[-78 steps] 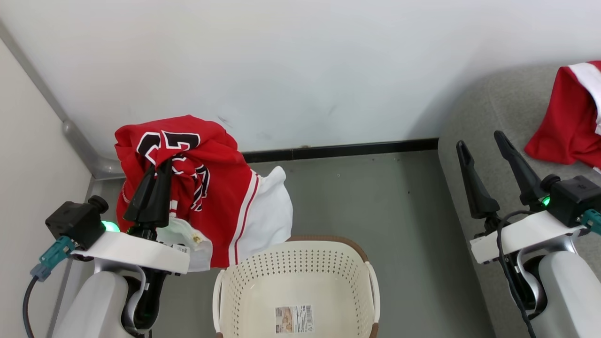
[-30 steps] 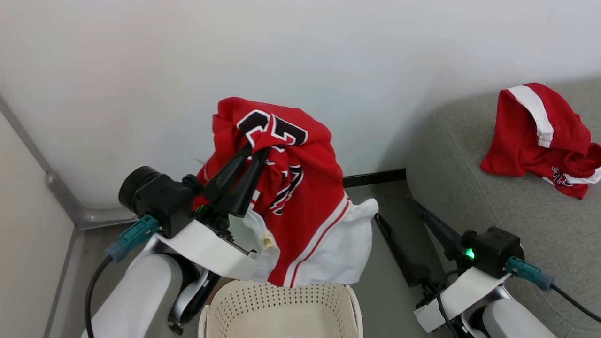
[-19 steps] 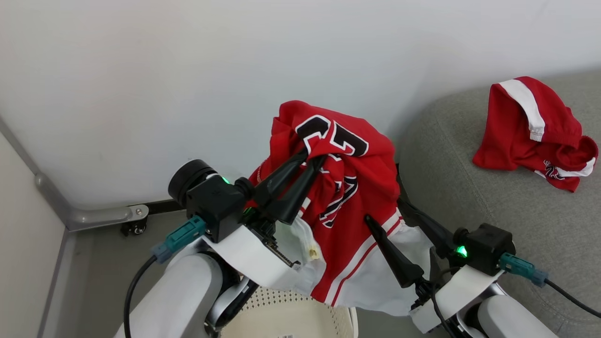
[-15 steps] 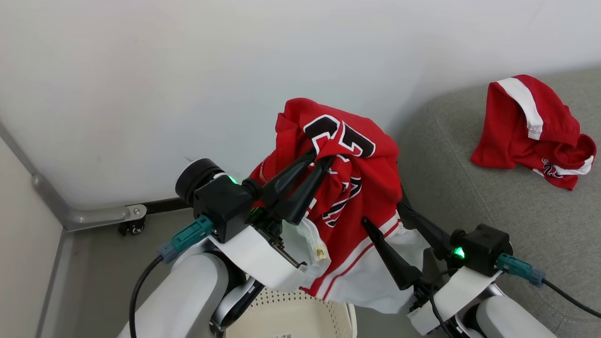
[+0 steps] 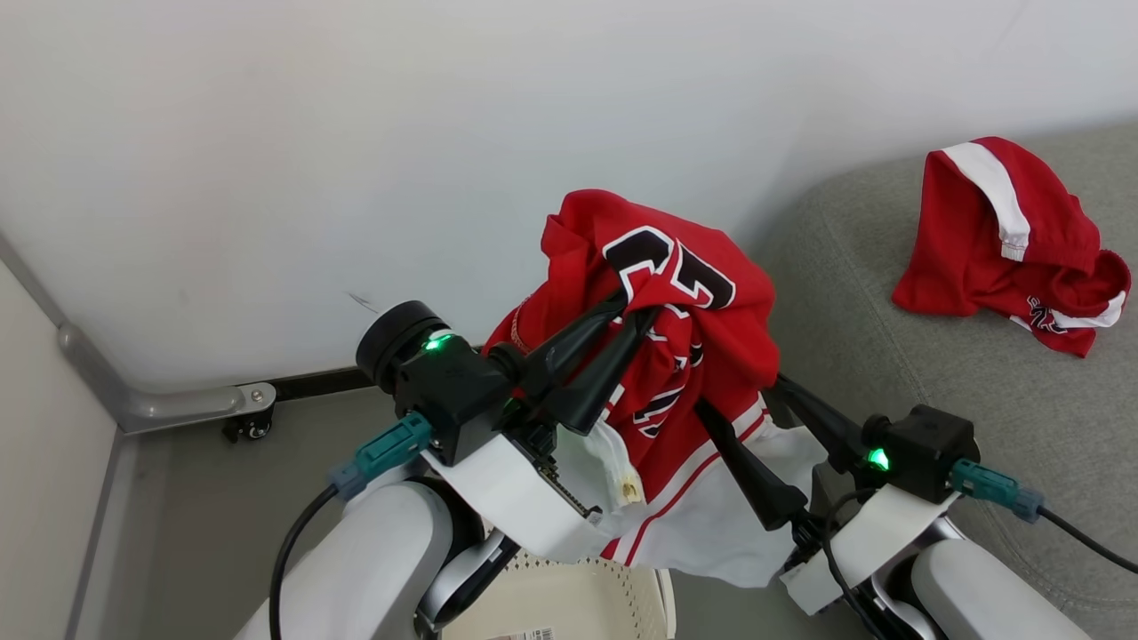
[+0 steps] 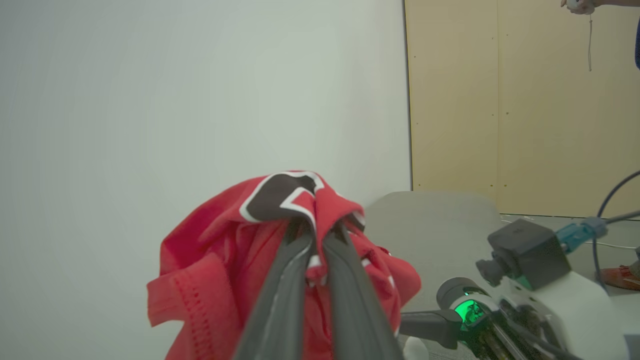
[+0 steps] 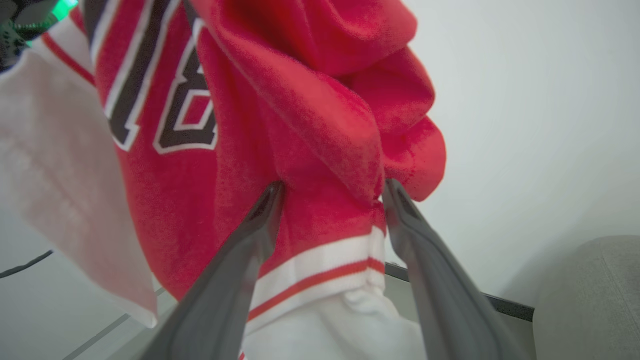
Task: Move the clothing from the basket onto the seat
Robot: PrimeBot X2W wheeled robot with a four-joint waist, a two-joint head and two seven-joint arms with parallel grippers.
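Left gripper (image 5: 638, 307) is clamped tight on a bunched fold of the red-and-white jersey (image 5: 689, 356). The jersey hangs in the air above the far rim of the laundry basket (image 5: 622, 591), white hem trailing. Against half a second back, the jersey sits a little farther right, closer to the left edge of the grey sofa (image 5: 942, 382). Right gripper (image 5: 745, 400) has its jaws spread wide, one finger on each side of the jersey's lower red fold, cloth between them and not pinched. The other red-and-white garment (image 5: 978, 258) lies on the sofa at far right, as before.
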